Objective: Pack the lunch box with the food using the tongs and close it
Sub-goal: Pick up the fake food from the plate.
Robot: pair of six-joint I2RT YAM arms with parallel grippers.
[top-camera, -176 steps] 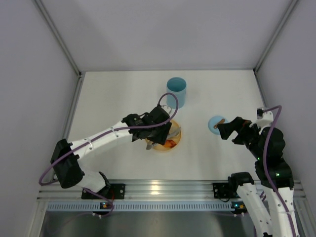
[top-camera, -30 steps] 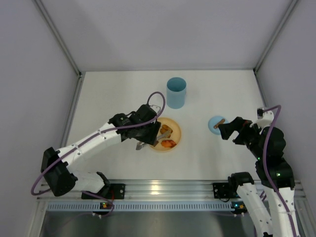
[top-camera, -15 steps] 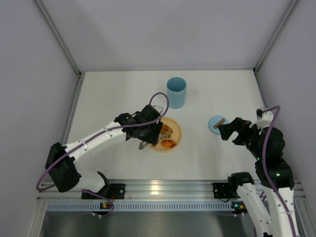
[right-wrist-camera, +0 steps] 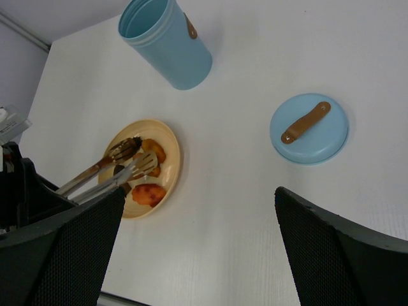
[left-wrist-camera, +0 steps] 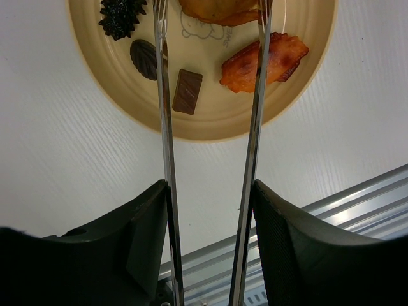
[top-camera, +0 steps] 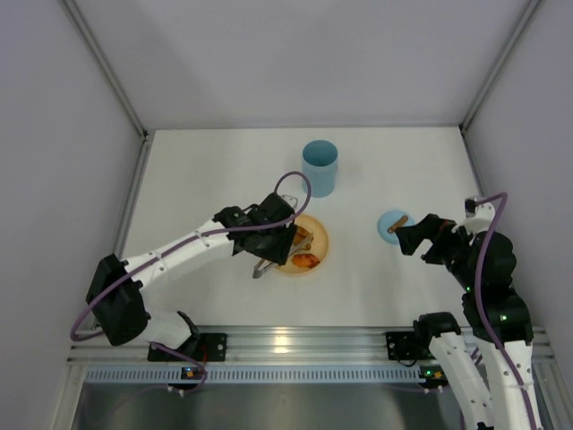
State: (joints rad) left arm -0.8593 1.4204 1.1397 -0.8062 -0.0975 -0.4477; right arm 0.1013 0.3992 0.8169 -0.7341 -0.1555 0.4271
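My left gripper (left-wrist-camera: 210, 191) is shut on the silver tongs (left-wrist-camera: 164, 127), pressing both arms near their joined end. The tongs (right-wrist-camera: 102, 171) stand open above the yellow plate (left-wrist-camera: 210, 131), with a tan piece of food (left-wrist-camera: 220, 7) between their tips. Also on the plate lie an orange-red piece (left-wrist-camera: 262, 60), a brown rectangle (left-wrist-camera: 187, 91) and two dark pieces (left-wrist-camera: 144, 58). The light-blue lunch box (top-camera: 320, 167) stands open and upright behind the plate (top-camera: 319, 235). My right gripper (top-camera: 405, 237) is open and holds nothing, just right of the lid.
The flat light-blue lid (right-wrist-camera: 309, 127) with a brown tab lies on the table right of the plate (right-wrist-camera: 173, 153). The lunch box (right-wrist-camera: 169, 41) shows at the far side. White walls close in the table on three sides, and an aluminium rail (top-camera: 295, 345) runs along the near edge.
My left gripper with the tongs has shifted slightly left, less far over the plate. The right arm has not moved.
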